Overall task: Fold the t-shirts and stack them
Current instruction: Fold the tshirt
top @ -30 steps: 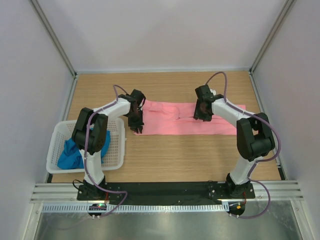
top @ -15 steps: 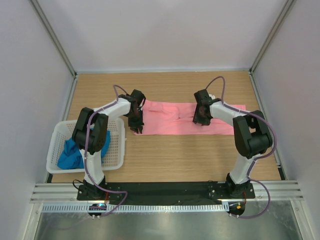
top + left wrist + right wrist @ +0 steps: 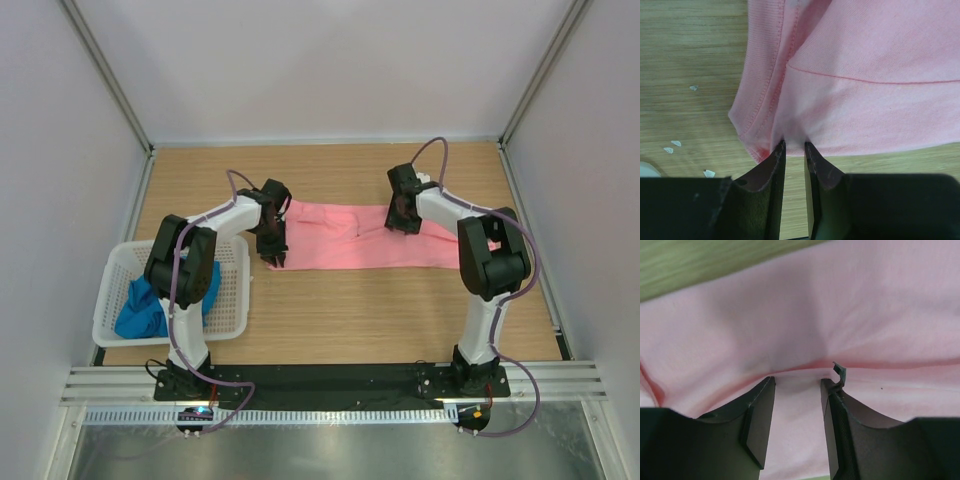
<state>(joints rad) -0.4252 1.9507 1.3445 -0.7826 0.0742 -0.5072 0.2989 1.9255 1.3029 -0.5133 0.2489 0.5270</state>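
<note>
- left gripper (image 3: 794,146): jaws nearly closed, tips resting on the near left corner of the salmon pink t-shirt (image 3: 335,250); the hem lies flat across the small gap between the fingertips (image 3: 777,150).
- right gripper (image 3: 797,382): jaws about half apart, tips pressed down on the same shirt about midway between its far and near edges, right of centre; a raised crease of cloth runs across the gap, with no firm pinch visible.
- salmon pink t-shirt: spread flat, lengthwise left to right, on the far half of the wooden table (image 3: 350,310), between the two arms.
- bright blue t-shirt (image 3: 140,310): crumpled in the white basket (image 3: 235,290) at the near left, partly hidden by the left arm.
</note>
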